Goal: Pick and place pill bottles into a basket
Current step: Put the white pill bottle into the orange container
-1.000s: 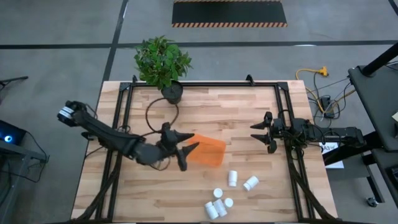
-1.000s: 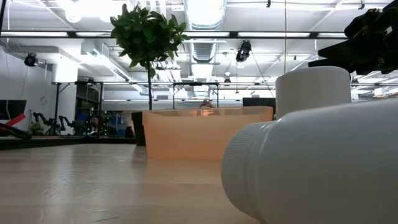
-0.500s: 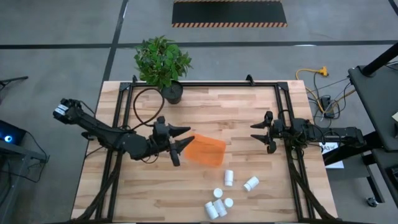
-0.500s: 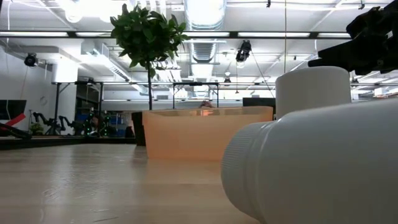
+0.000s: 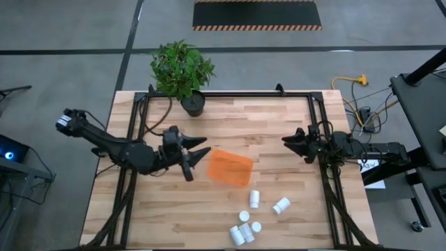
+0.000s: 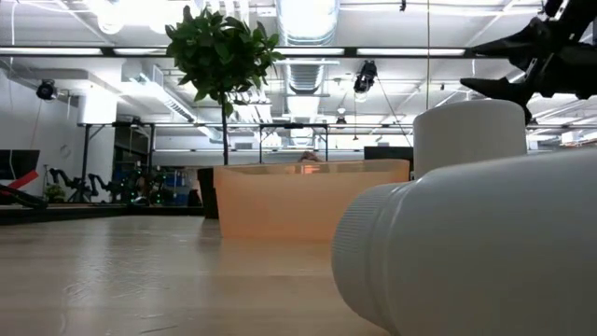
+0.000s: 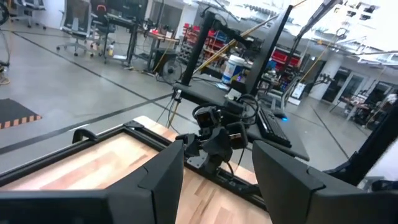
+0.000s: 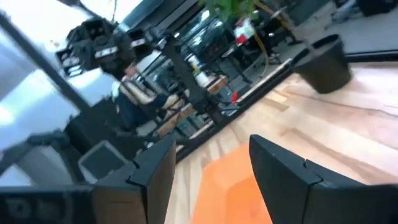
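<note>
pill bottles (image 5: 252,209): blank white; basket (image 5: 230,167): plain orange, unlabelled

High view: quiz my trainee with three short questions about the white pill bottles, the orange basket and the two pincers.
1. True or false: the left pincer grips a small white cylindrical pill bottle.
2. Multiple choice: relative to the translucent orange plastic basket, the white bottles lie A) inside it; B) outside it on the wood, toward the picture's lower edge; C) stacked on its rim.
3. Short answer: which is nearer the basket, the left pincer or the right pincer?
Key: 1 false, its fingers stand open and empty; 2 B; 3 the left pincer.
</note>
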`<action>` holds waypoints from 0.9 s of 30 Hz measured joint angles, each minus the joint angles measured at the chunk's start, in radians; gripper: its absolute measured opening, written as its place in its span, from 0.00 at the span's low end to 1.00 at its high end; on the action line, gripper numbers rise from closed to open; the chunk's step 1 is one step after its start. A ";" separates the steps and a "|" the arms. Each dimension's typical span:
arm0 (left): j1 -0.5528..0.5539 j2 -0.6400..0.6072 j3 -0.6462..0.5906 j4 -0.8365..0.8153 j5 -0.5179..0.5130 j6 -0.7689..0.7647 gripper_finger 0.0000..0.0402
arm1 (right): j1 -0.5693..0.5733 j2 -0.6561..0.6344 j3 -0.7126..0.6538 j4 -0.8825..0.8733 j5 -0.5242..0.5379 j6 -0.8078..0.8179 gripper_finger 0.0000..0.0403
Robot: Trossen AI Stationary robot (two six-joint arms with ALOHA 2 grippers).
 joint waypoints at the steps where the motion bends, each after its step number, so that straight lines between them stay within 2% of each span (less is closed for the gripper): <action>1: 0.000 -0.018 -0.009 -0.001 0.011 0.004 0.43 | 0.000 0.000 0.000 0.002 0.002 0.021 0.48; 6: 0.013 -0.108 -0.077 0.001 0.100 -0.002 0.43 | 0.000 0.000 0.000 0.008 0.001 0.083 0.48; 12: 0.057 -0.196 -0.204 0.020 0.139 -0.003 0.43 | 0.000 0.001 0.000 0.021 0.049 0.108 0.48; 23: 0.278 -0.356 -0.394 0.052 0.437 0.007 0.43 | 0.000 0.001 0.000 0.137 0.052 0.192 0.48; 27: 0.335 -0.431 -0.452 0.060 0.493 0.062 0.43 | 0.000 0.001 0.000 0.138 0.103 0.205 0.48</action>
